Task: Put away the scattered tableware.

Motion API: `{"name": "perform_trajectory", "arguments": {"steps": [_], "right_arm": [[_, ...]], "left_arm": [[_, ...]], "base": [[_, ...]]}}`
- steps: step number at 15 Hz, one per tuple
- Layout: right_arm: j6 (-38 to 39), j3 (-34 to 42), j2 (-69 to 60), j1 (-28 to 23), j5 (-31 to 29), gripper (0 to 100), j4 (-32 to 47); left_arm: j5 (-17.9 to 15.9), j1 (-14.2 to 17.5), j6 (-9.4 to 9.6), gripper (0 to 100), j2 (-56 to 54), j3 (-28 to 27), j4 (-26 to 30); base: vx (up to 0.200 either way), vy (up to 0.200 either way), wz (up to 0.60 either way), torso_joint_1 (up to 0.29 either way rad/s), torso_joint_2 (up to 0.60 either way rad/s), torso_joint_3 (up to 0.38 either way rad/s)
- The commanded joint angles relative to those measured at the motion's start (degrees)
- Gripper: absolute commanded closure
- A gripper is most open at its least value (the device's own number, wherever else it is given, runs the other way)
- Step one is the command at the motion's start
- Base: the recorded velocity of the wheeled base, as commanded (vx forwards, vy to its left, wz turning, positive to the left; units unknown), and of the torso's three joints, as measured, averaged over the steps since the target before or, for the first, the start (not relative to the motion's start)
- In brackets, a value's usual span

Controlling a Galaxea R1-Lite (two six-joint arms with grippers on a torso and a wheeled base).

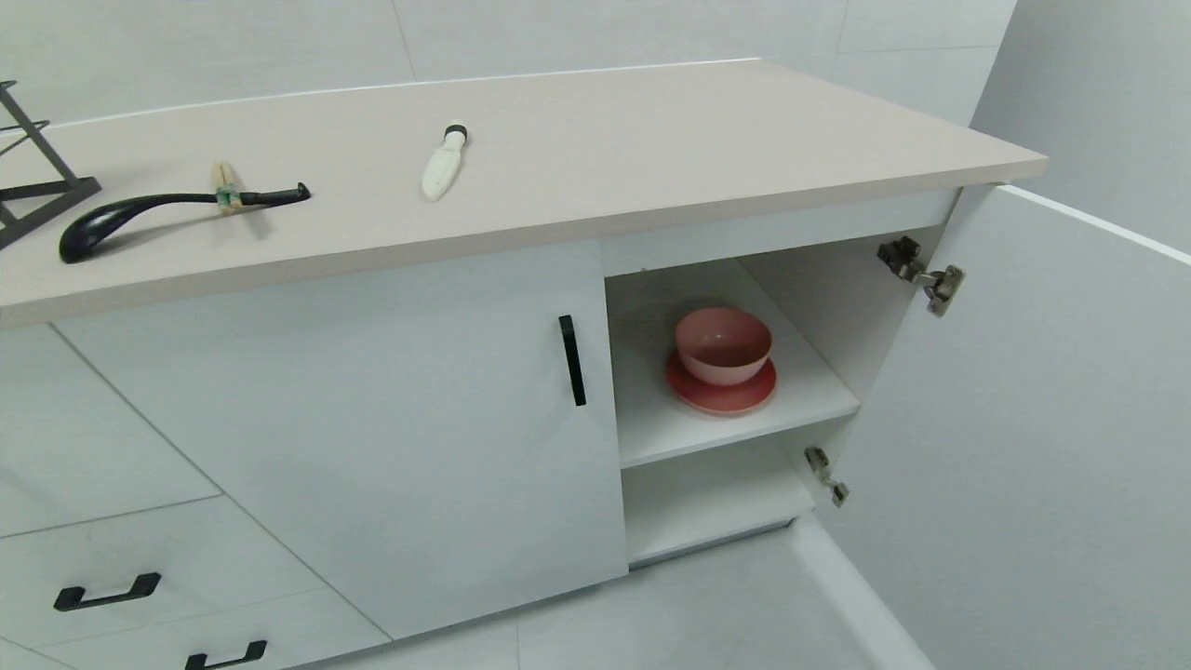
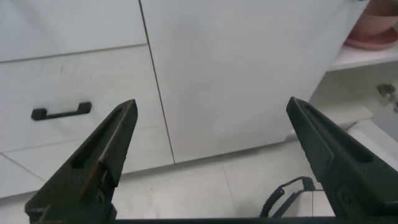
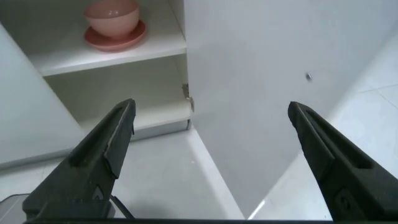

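A pink bowl point(image 1: 724, 344) sits on a red plate point(image 1: 721, 389) on the upper shelf point(image 1: 693, 423) of the open cupboard; the bowl point(image 3: 112, 15) and plate point(image 3: 118, 39) also appear in the right wrist view. On the countertop point(image 1: 595, 158) lie a black ladle point(image 1: 140, 212), a bundle of chopsticks point(image 1: 225, 186) across its handle, and a white knife with a black cap point(image 1: 443, 164). My left gripper point(image 2: 211, 118) hangs open, low before the shut cupboard door. My right gripper point(image 3: 211, 118) is open too, low near the swung-out door point(image 3: 273, 81).
The right cupboard door point(image 1: 1042, 419) stands wide open. The left door with a black handle point(image 1: 571, 360) is shut. Drawers with black handles point(image 1: 107, 592) are at lower left. A black rack point(image 1: 33, 167) stands at the counter's far left. A lower shelf point(image 1: 707, 502) is bare.
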Motion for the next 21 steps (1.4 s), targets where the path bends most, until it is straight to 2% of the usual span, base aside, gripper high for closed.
{"name": "perform_trajectory", "arguments": {"steps": [1,15,21], "right_arm": [[0.02,0.00,0.18,0.00,0.01,0,0.02],[0.11,0.00,0.18,0.00,0.01,0,0.02],[0.20,0.00,0.18,0.00,-0.08,0,0.02]], "left_arm": [[0.06,0.02,0.03,0,-0.07,0.01,0.00],[0.15,0.02,-0.06,0,-0.07,0.01,0.00],[0.23,0.02,-0.50,0,-0.07,0.01,-0.09]], "base": [[-0.200,-0.200,0.00,0.002,-0.01,0.002],[0.000,-0.200,0.00,0.002,0.00,0.002],[-0.200,-0.033,0.00,0.004,0.00,0.003]]}}
